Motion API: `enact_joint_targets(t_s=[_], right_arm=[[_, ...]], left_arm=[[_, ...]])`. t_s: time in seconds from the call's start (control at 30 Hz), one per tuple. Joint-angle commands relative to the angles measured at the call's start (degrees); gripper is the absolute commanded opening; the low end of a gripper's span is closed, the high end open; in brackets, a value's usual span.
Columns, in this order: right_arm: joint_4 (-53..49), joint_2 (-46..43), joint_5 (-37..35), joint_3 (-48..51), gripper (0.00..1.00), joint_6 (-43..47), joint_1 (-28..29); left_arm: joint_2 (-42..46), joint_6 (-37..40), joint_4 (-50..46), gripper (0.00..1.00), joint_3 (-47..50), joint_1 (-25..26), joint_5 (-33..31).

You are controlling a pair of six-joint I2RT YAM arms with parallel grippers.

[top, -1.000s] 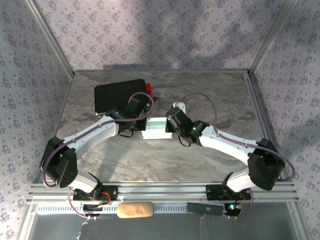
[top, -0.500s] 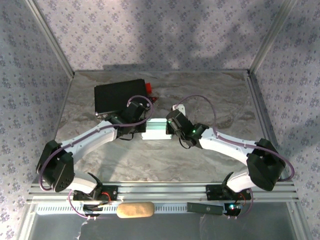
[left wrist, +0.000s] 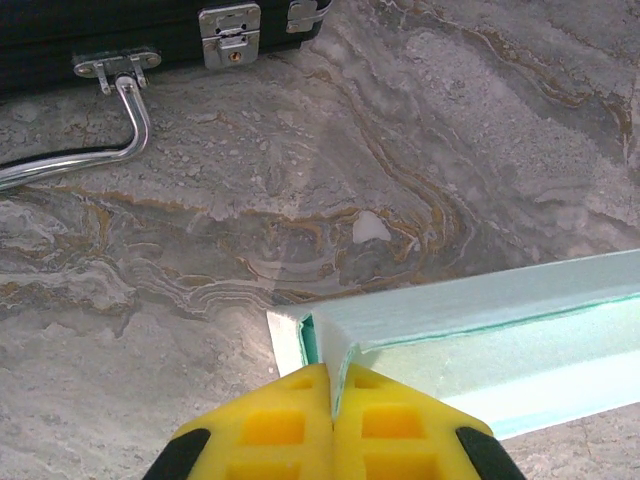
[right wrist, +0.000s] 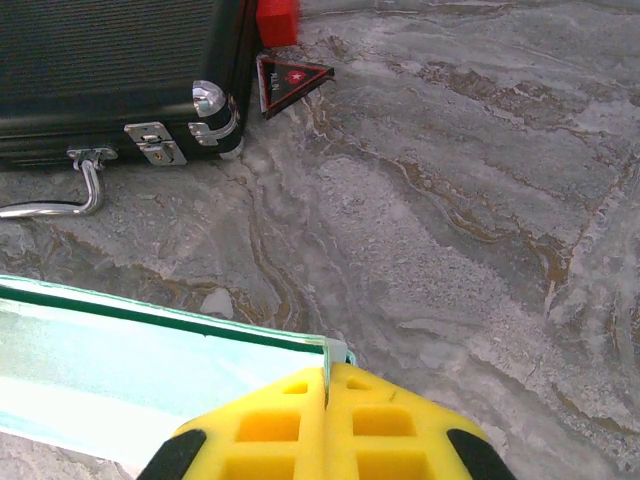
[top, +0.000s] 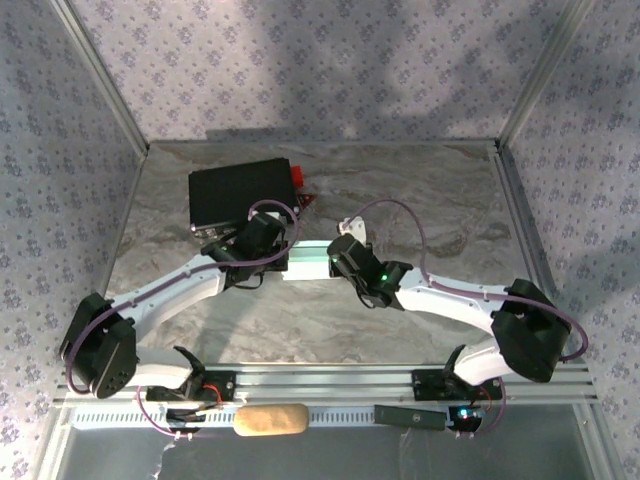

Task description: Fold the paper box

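Note:
The paper box (top: 306, 263) is a pale light-blue card strip lying across the table middle between my two wrists. In the left wrist view its left end (left wrist: 470, 335) stands partly folded up, and my left gripper (left wrist: 331, 385) is shut on that end's card wall. In the right wrist view the box (right wrist: 130, 375) stretches away to the left, and my right gripper (right wrist: 326, 378) is shut on the small flap at its right end. From above, my left gripper (top: 283, 255) and right gripper (top: 333, 258) sit at opposite ends of the box.
A black case (top: 243, 191) with a red block beside it lies behind the left arm; its latches (left wrist: 230, 22) and metal handle (left wrist: 120, 120) face the box. A dark triangle piece (right wrist: 288, 78) lies beside it. A small white piece (top: 352, 226) is part of the right wrist.
Both grippers have hardly moved, and the box is about where it was. The two grippers stand about as far apart as before and the visible stretch of box is about the same. Both stay shut.

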State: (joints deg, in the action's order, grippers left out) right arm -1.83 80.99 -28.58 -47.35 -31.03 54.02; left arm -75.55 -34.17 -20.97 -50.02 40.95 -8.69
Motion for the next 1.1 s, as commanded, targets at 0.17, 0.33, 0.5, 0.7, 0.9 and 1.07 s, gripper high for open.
enact_joint_targets(t_s=[0.17, 0.33, 0.5, 0.7, 0.9, 1.07], right_arm=[[1.10, 0.19, 1.94, 1.39, 0.00, 3.14, 1.49], [1.34, 0.22, 1.73, 1.78, 0.00, 4.63, 1.96], [1.82, -0.07, 1.43, 2.89, 0.00, 5.52, 1.92], [2.59, -0.01, 0.96, 3.67, 0.00, 5.80, 1.98], [3.37, 0.29, 0.81, 4.25, 0.00, 6.08, 2.08], [3.38, 0.27, 0.72, 4.22, 0.00, 6.27, 2.05]], left_arm=[[0.91, 0.16, 1.40, 0.06, 0.67, 1.49, 1.76], [1.50, 0.25, 0.38, 0.15, -0.43, 1.90, 1.56], [2.17, -1.10, -0.66, 0.23, -1.48, 2.11, 1.82], [2.33, -3.23, -1.07, 0.27, -1.91, 2.11, 3.10], [3.94, -5.46, -1.60, 0.30, -2.06, 2.07, 4.00], [7.41, -7.67, -1.84, 0.36, -1.38, 2.06, 4.64]])
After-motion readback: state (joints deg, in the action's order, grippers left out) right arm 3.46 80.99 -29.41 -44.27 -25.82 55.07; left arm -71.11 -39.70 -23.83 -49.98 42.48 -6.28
